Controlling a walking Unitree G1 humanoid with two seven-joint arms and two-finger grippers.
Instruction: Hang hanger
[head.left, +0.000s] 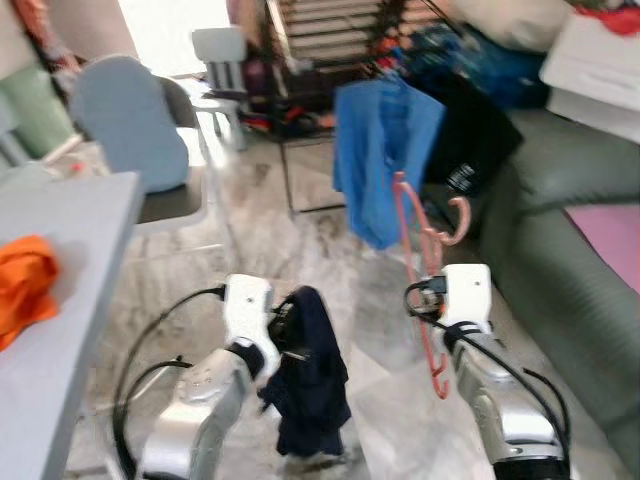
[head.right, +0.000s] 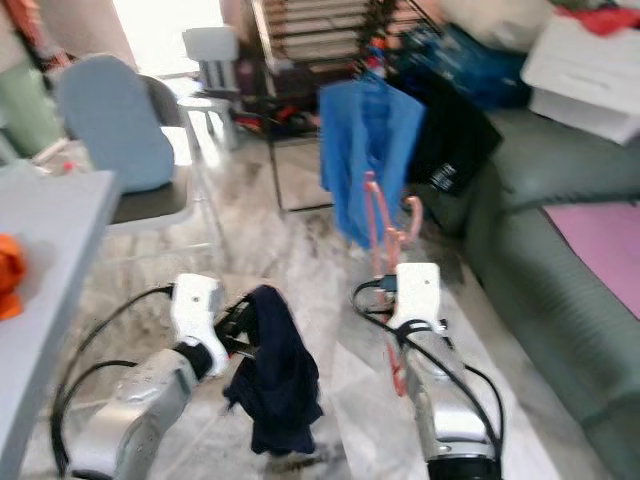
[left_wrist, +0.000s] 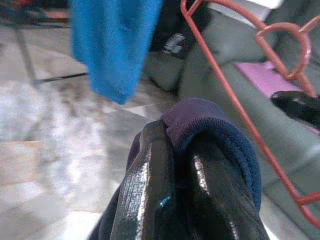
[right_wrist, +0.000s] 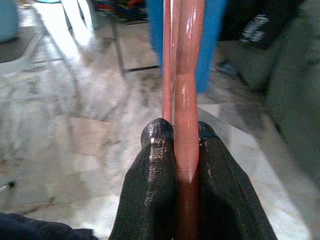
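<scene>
Right gripper (right_wrist: 186, 142) pinches the light, stiff, probably slippery pink hanger (head.left: 428, 238) right of centre; left gripper (left_wrist: 175, 145) clamps the limp navy garment (head.left: 312, 375), lower middle.

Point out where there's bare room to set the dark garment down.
Bare tabletop beside the orange cloth; bare floor between chair and sofa. Crowded: the rack behind the blue shirt.
</scene>
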